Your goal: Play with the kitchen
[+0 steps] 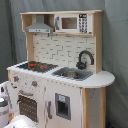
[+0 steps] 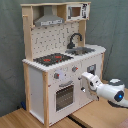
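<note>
The hand [image 2: 83,83], which is open, is poised just in front of the kitchen [image 2: 60,60] near the oven door [image 2: 64,95], so a misjudged push could be driven into the panel beside the knobs [image 2: 56,76], shifting the toy on the tabletop [image 2: 90,116].

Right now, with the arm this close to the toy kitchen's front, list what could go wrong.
1. The gripper sits a little way in front of the oven door; pushing further could shove or tip the kitchen.
2. It may strike the knobs instead of the handle.
3. In the first exterior view the arm is mostly out of frame, so contact is hard to monitor.
</note>
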Controlling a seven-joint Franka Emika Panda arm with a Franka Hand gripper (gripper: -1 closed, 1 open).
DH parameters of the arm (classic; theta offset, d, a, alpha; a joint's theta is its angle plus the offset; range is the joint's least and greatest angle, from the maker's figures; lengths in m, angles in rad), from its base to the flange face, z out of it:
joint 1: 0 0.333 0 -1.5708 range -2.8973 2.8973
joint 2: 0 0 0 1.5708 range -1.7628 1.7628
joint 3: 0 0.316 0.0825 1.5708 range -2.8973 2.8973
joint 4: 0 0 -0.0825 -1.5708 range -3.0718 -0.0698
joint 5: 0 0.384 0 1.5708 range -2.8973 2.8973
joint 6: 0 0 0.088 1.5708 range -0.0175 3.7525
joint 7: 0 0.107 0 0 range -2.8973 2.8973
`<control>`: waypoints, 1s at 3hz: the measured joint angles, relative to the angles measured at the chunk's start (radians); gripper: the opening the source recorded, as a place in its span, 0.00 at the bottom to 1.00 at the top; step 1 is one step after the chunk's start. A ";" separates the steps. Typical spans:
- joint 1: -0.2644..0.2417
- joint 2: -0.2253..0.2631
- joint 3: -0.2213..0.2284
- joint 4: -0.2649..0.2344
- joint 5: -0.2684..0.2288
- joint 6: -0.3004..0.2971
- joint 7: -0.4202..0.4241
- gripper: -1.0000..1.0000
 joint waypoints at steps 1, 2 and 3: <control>0.000 -0.001 0.017 -0.008 0.000 0.000 0.107 1.00; 0.000 -0.001 0.015 -0.022 0.000 0.000 0.216 1.00; -0.007 -0.001 0.017 -0.037 0.000 0.000 0.319 1.00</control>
